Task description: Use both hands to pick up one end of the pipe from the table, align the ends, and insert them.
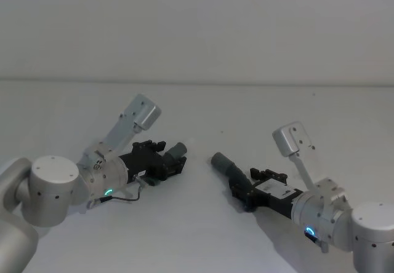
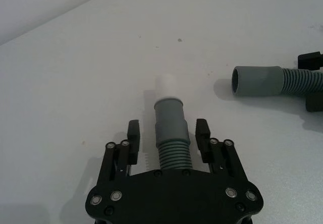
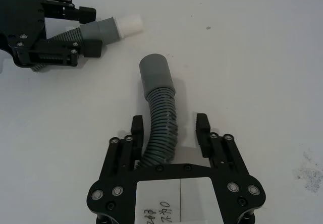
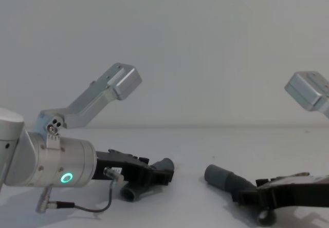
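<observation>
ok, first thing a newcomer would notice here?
Two open black pincers face each other low over the table, each straddling a ribbed hose piece. The left pincer brackets the shorter piece, white tip forward; the right pincer brackets the longer piece, its open cuff across a gap from that tip.
</observation>
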